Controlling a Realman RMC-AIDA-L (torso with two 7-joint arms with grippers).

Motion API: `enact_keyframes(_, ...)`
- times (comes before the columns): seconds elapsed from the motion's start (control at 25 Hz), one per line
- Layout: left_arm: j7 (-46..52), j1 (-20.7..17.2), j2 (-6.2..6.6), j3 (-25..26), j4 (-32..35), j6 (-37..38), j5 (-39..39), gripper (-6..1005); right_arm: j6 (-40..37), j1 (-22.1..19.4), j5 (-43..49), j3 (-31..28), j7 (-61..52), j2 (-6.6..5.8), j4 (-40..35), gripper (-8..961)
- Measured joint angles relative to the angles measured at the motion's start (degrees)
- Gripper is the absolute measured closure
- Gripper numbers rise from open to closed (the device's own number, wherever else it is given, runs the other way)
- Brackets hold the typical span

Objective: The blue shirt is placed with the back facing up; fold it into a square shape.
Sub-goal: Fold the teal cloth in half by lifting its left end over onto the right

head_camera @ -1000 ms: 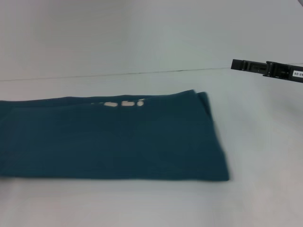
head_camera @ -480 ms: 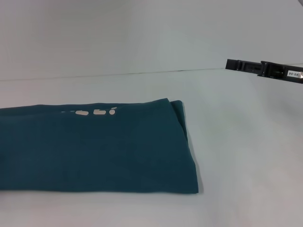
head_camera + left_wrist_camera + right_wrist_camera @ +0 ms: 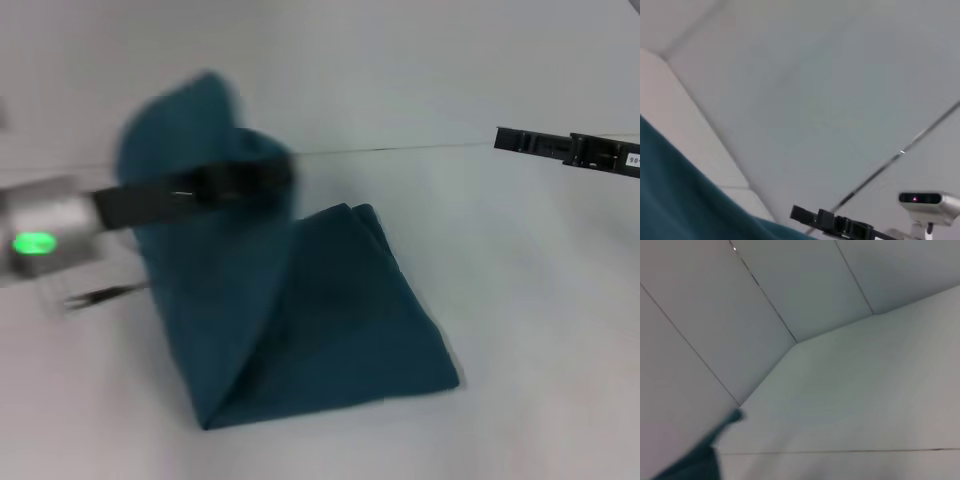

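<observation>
The blue shirt (image 3: 330, 320) is dark teal, soft cloth, plain on the side that shows; its right part lies flat on the white surface, folded, with one corner pointing toward 5 o'clock; its left part is lifted up toward 11 o'clock in a tall blurred fold; no letters can be seen.

The scene is viewed from above and in front by the head camera, angled down onto the white table (image 3: 540, 330) and the wall behind. From the left wrist camera, held close beside the lifted blue shirt (image 3: 685, 200), the wall is faced upward and across, with the right gripper (image 3: 805, 215) caught farther off. The right wrist camera is aimed over the table toward the wall corner. Shirt and wall are shared by all three views.
</observation>
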State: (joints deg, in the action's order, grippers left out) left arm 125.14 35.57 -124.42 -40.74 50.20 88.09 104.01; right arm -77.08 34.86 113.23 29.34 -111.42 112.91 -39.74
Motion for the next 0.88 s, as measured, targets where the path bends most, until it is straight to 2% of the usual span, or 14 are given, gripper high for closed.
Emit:
enact_keyframes(0.08, -3.5, 3.3, 0.18, -6.7, -8.9, -6.1, -4.3, 995, -0.4, -0.3, -0.5, 0.0, 0.5, -0.11, 0.0, 51)
enact_keyframes(0.2, -12.3, 8.2, -0.04, -10.0, -22.9, -12.4, -9.0, 995, -0.6, -0.7, -0.6, 0.0, 1.0, -0.14, -0.1, 51)
enact_keyframes(0.36, -29.7, 13.4, -0.26, -9.2, -43.2, -18.7, -18.6, 988, -0.8, -1.1, -0.5, 0.3, 1.7, -0.15, 0.1, 50)
enact_keyframes(0.4, -29.7, 13.4, -0.26, -9.2, -43.2, -18.7, -18.6, 985, -0.8, -1.1, -0.5, 0.4, 1.8, -0.16, 0.2, 50)
enact_keyframes(0.44, -40.1, 14.8, -0.26, -6.4, -51.9, -22.1, -23.0, 982, -0.8, -1.2, -0.4, 0.5, 2.0, -0.14, 0.2, 50)
enact_keyframes(0.56, -47.0, 14.8, -0.29, -2.9, -56.3, -22.6, -23.2, 975, -0.1, -1.2, -0.2, 1.0, 2.5, 0.13, 0.3, 50)
enact_keyframes(0.72, -47.7, 13.8, -0.29, -2.5, -57.3, -19.6, -22.4, 803, 0.9, -1.2, 0.2, 1.5, 2.5, 0.25, 0.3, 50)
enact_keyframes(0.88, -47.3, 11.9, -0.3, -2.7, -56.5, -11.6, -21.5, 635, 2.8, -1.0, 1.6, 2.4, 1.9, 0.23, 0.9, 49)
